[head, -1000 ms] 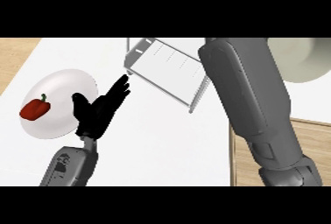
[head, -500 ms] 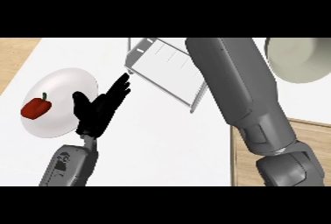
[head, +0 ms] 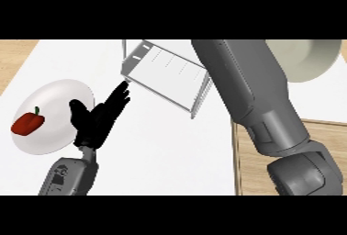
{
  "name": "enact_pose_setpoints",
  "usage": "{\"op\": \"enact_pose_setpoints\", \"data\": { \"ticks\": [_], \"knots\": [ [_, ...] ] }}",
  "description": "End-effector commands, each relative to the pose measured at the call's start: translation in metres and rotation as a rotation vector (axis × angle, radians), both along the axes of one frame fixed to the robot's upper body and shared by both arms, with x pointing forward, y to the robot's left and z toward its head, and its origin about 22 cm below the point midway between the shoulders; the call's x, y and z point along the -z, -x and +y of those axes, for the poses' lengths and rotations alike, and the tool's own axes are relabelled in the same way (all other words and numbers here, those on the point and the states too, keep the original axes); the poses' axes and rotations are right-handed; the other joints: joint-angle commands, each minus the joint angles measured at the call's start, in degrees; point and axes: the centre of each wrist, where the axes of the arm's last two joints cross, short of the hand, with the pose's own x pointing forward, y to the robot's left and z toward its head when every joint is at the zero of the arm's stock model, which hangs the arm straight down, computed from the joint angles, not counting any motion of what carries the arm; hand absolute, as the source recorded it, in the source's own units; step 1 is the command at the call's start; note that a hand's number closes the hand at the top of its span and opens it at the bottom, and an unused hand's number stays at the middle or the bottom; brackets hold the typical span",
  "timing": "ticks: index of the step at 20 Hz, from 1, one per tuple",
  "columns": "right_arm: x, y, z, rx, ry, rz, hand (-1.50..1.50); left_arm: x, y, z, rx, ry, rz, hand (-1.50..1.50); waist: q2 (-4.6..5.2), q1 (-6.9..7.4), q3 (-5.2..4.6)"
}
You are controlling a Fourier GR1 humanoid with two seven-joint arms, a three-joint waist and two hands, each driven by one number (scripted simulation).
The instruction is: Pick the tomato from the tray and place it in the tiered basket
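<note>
1. The task's thing shows as a red, blocky vegetable with a small dark green stem at its top; by its lobed shape it looks more like a bell pepper than a tomato.
2. It lies on a round white plate at the left of the white counter, toward the plate's left edge, with nothing touching it.
3. The left hand is black and rises from a grey forearm at the lower left; its fingers are straight and spread, pointing up and to the right, and it holds nothing. It overlaps the plate's right edge in the view and is apart from the red vegetable.
4. A wire-framed tiered basket with pale panels stands tilted in view just beyond the left hand's fingertips.
5. The right arm, grey and bulky, crosses the right side and runs past the top edge; its hand is out of sight.
6. A second pale plate sits at the upper right, partly hidden behind that arm.
</note>
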Motion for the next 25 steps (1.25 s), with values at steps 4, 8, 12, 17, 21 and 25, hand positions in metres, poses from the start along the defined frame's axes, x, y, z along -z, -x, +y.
{"op": "enact_pose_setpoints", "data": {
  "ticks": [4, 8, 12, 17, 21, 25],
  "knots": [
    [0.013, 0.011, 0.003, 0.052, -0.135, 0.054, -1.5, 0.006, 0.004, 0.019, -0.071, -0.002, 0.026, 0.0, -2.01, -4.05, 0.12],
    [-0.001, 0.034, 0.013, -0.04, -0.108, 0.096, -1.5, 0.011, 0.012, 0.023, -0.093, 0.027, 0.049, 0.0, -2.87, -5.24, 0.17],
    [0.014, 0.054, 0.009, -0.116, -0.099, 0.163, -1.5, 0.007, 0.012, 0.032, -0.11, -0.003, 0.037, 0.0, -3.29, -6.9, 0.26],
    [0.01, 0.085, 0.006, -0.187, -0.125, 0.15, -1.5, 0.024, 0.021, 0.043, -0.183, 0.004, 0.065, 0.0, -4.2, -10.05, 0.25],
    [0.033, 0.107, -0.006, -0.206, -0.118, 0.171, -1.5, 0.021, 0.025, 0.052, -0.188, -0.005, 0.071, 0.0, -4.41, -11.23, 0.28],
    [0.031, 0.136, -0.018, -0.236, -0.114, 0.137, -1.5, 0.023, 0.03, 0.053, -0.205, 0.014, 0.065, 0.0, -4.68, -12.21, 0.24]
  ]
}}
